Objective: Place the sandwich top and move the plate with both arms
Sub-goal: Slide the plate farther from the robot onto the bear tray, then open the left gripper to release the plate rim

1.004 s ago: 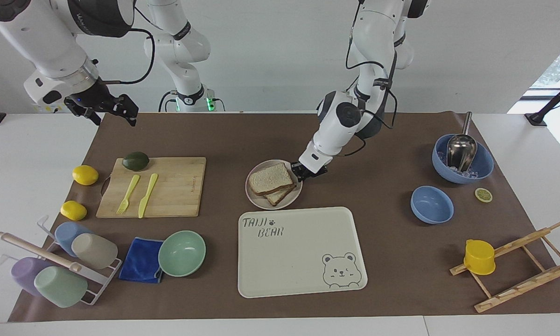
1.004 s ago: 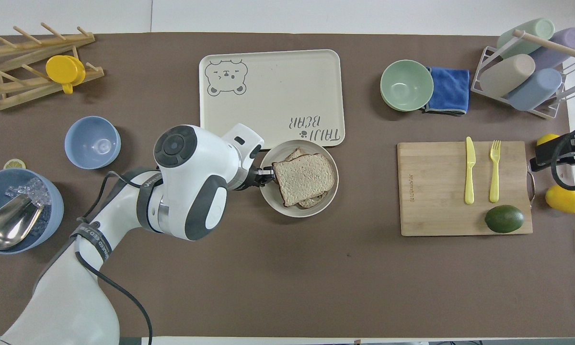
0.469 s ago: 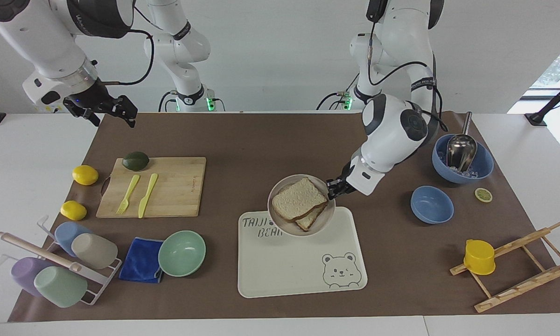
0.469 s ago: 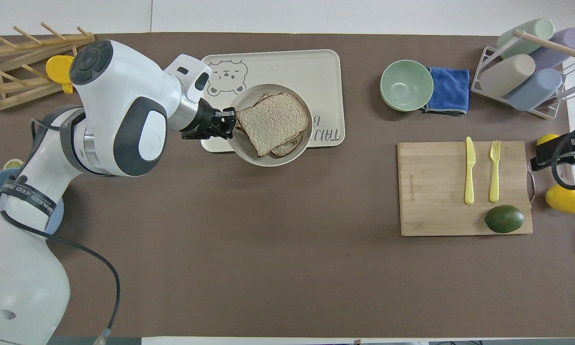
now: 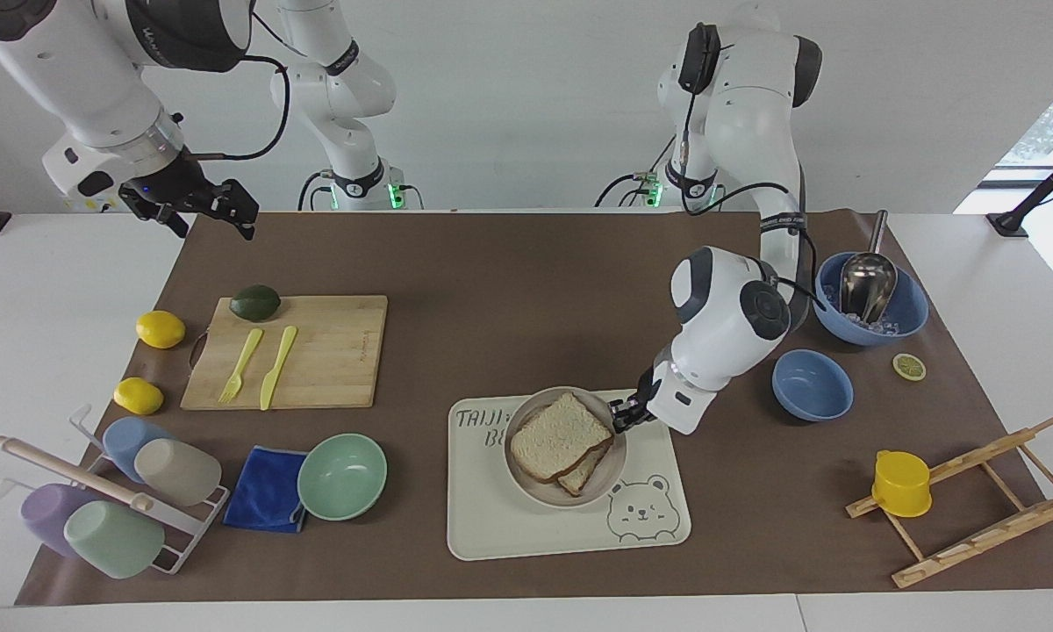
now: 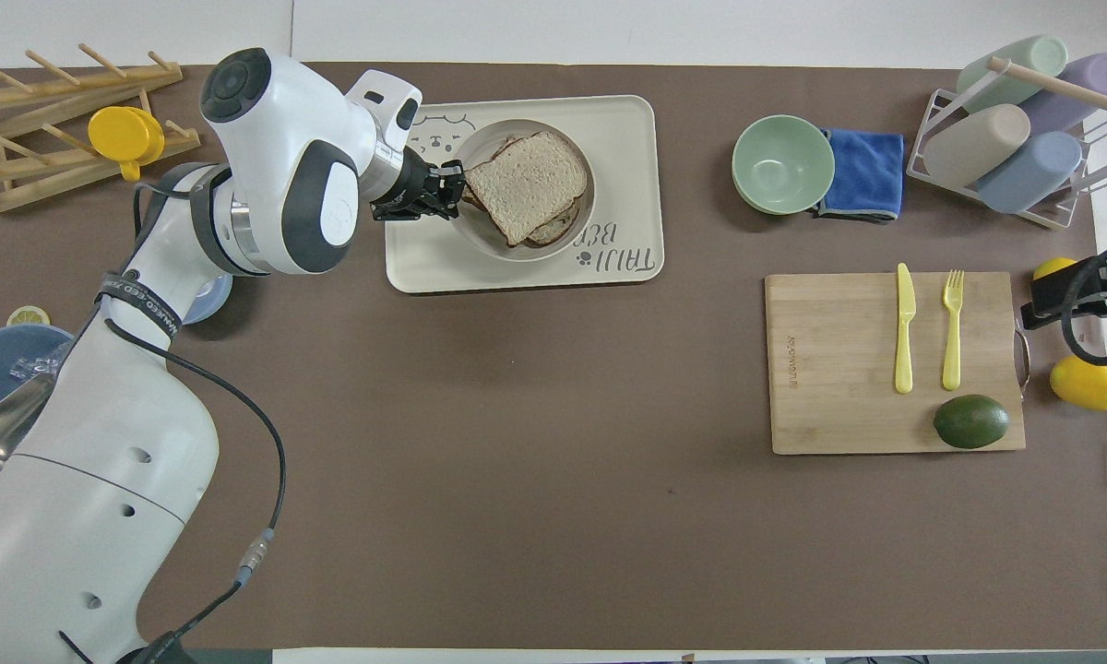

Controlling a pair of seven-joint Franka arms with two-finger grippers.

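The sandwich top (image 5: 558,435) (image 6: 526,173) is a pale slice with a brown crust. It lies on another slice on the round beige plate (image 5: 532,484) (image 6: 482,244). My left gripper (image 5: 621,417) (image 6: 450,189) is shut on the plate's rim at the side toward the left arm's end. The plate is over the cream bear-printed tray (image 5: 509,527) (image 6: 627,138); whether it rests on the tray I cannot tell. My right gripper (image 5: 202,209) (image 6: 1065,300) waits high over the table edge near the cutting board, holding nothing.
A wooden cutting board (image 5: 333,351) carries a yellow fork, a yellow knife and an avocado (image 5: 255,303). A mint-green bowl (image 5: 342,476) and a blue cloth lie beside the tray. Two blue bowls (image 5: 812,384) stand toward the left arm's end. Two lemons (image 5: 160,329) lie by the board.
My left gripper has carried the plate with the sandwich away from the robots, from the brown mat onto the area over the tray. The right arm has not moved.
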